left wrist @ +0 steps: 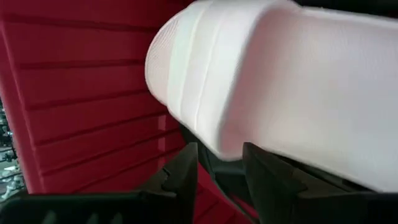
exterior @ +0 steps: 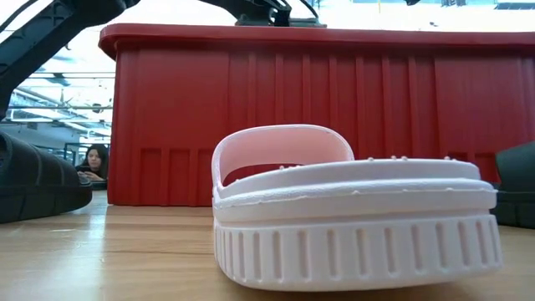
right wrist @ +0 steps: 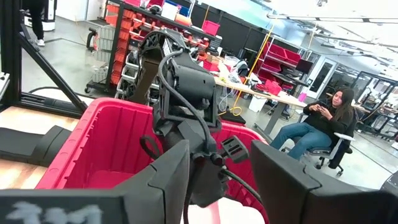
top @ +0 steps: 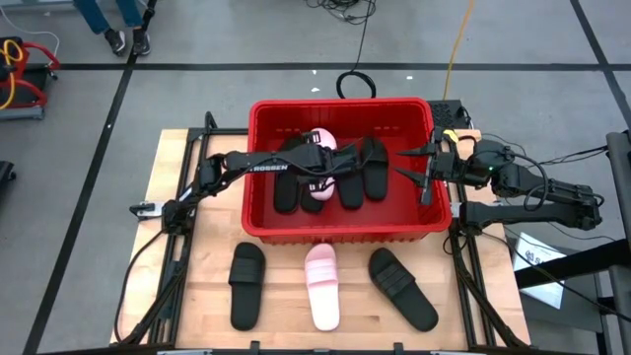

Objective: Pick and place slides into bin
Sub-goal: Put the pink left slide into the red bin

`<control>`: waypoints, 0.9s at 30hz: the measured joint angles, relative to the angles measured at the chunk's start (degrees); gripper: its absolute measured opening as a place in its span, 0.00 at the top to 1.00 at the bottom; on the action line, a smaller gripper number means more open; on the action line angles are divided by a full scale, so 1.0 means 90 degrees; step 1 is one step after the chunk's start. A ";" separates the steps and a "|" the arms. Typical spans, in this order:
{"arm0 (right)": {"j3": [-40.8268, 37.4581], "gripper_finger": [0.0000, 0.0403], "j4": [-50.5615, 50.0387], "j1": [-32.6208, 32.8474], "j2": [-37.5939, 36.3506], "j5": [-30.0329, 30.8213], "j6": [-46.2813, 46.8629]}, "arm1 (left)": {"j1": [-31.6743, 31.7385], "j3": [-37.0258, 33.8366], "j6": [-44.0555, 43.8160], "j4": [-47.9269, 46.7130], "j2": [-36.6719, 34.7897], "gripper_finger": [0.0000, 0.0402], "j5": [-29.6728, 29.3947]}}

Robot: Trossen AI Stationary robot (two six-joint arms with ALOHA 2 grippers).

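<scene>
Left end effector [top: 317, 164] above ribbed pink slide [top: 322, 151]

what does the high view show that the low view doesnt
Only the high view shows the left hand open over the pink slide and black slides inside the bin, the right hand open at the bin's right wall, and all three slides on the table. Both views show part of a seated person beyond the table. Both show the red bin and the pink slide in front of it.
</scene>
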 joint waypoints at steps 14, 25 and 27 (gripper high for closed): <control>0.0002 0.60 -0.0022 0.0000 -0.0137 -0.0019 0.0000 | -0.0610 0.0005 -0.0813 -0.0523 -0.1789 0.67 0.0015; 0.0005 0.60 -0.0251 0.0002 -0.0312 -0.0718 0.0005 | -0.2184 0.0005 -0.2401 -0.0803 -0.2803 0.67 0.0040; 0.0005 0.60 -0.0244 0.0001 -0.0361 -0.0838 0.0005 | -0.2563 0.0005 -0.2706 -0.0883 -0.2789 0.67 0.0056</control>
